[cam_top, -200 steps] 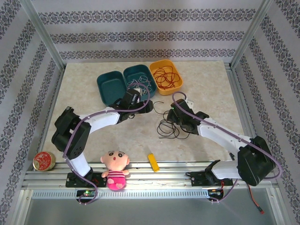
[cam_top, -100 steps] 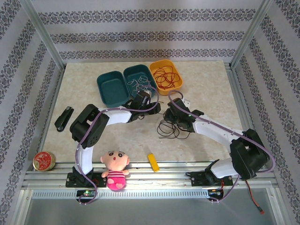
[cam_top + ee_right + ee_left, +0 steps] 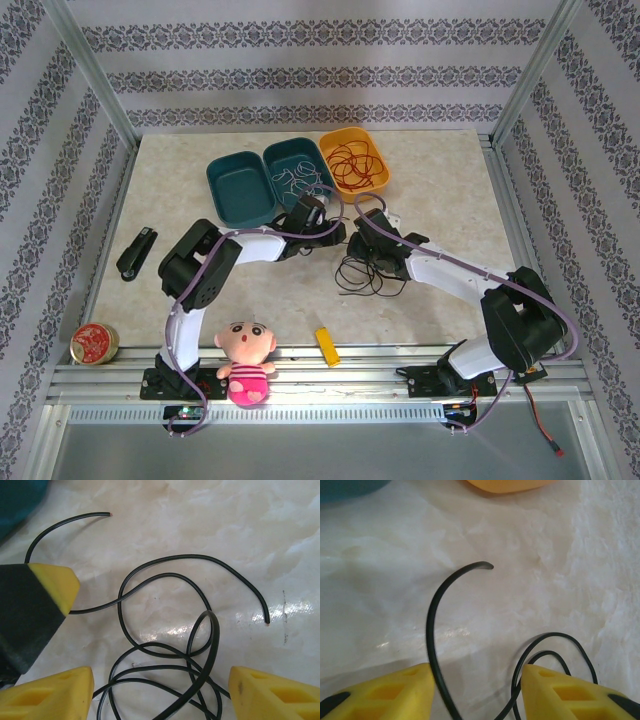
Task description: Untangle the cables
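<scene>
A tangle of black cables (image 3: 360, 272) lies on the marble tabletop at mid-table. My left gripper (image 3: 333, 236) is low at the tangle's left far side. In the left wrist view it (image 3: 477, 700) is open, with one black cable strand (image 3: 431, 630) running up between its yellow fingers (image 3: 385, 695), close to the left one and not clamped. My right gripper (image 3: 366, 247) hangs over the tangle, open (image 3: 160, 700), with looped black cables (image 3: 200, 645) between its fingers (image 3: 275, 695). The left gripper's fingertip (image 3: 47, 587) shows at the left of the right wrist view. Red cables (image 3: 352, 160) sit in the yellow bin, white cables (image 3: 300, 180) in a teal bin.
Two teal bins (image 3: 238, 190) and a yellow bin (image 3: 375, 180) stand at the back. A black stapler (image 3: 134, 254), a red tin (image 3: 94, 343), a doll (image 3: 245, 360) and a yellow block (image 3: 325, 346) lie near the left and front edges.
My left arm has swung right from the teal bins to the black cables, and its jaws have narrowed. My right gripper has shifted slightly left and farther over the tangle.
</scene>
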Available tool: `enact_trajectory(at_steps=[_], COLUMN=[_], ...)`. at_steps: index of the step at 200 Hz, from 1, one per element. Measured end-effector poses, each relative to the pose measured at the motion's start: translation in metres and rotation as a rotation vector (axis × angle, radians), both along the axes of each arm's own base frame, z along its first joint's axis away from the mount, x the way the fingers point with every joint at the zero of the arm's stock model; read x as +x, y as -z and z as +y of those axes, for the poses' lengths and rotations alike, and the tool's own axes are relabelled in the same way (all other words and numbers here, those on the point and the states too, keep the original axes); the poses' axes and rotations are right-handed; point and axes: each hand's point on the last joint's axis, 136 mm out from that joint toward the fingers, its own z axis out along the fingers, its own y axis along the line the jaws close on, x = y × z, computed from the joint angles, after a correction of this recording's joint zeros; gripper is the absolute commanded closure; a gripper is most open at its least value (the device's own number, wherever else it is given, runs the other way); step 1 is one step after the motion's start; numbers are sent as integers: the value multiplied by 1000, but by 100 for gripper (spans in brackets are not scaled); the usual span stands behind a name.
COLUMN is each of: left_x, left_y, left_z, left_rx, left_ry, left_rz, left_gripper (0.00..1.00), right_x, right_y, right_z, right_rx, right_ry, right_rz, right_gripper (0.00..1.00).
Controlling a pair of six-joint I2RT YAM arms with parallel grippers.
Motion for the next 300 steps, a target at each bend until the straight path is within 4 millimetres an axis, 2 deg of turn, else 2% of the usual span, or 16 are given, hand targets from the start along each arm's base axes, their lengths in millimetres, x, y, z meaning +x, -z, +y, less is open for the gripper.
enact_trajectory(at_steps=[34,63,98,139,160,184,210,230,273,300], left_x=[-3,-5,-5,-7,-9,-13,-18,-23,-39,-53], left_y=[4,4,3,-10,-32,-70,-113,-138,-186,-230], left_z=[-10,-14,-13,-9,-8,-7,-4,0,12,23], left_rx=[-17,-21,-18,-12,-21,-44,-73,-85,-92,-119], left_ry=[19,29,30,35,46,69,86,97,121,130], left_rz=[11,10,3,-29,-75,-153,-241,-292,-385,-476], left_gripper=[78,89,98,100,100,100,100,100,100,100], right_x=[1,0,-3,-6,-7,-7,-5,-3,-5,-6], right_y=[-1,-1,3,7,6,-2,-12,-16,-12,-9], right_z=[0,-1,-6,-10,-14,-22,-33,-43,-57,-62], right_rx=[7,10,11,11,12,16,24,27,11,7], right_ry=[1,0,9,19,24,41,72,99,129,141], right_rz=[-2,-8,-5,5,2,-24,-59,-73,-61,-55], right_gripper=[37,47,54,78,91,97,98,99,100,100])
